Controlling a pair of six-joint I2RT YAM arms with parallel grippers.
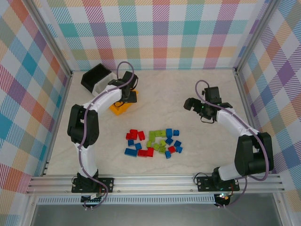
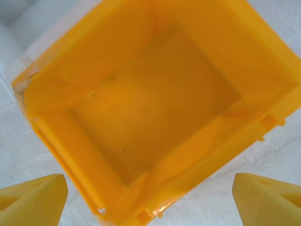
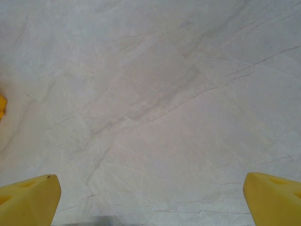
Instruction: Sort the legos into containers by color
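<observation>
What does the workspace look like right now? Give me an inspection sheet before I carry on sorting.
Surface: pale marbled tabletop, no spills seen.
Job's things: red, blue and green bricks loose in one cluster at centre; orange bin empty; black bin and white bin at far left, contents not visible.
Clutter: nothing seen.
Grippers: left gripper open, empty, above the orange bin; right gripper open, empty, over bare tabletop.
Cables: a purple cable runs along each arm, away from the bricks.
Surroundings: checked walls, metal frame rail at the near edge.
</observation>
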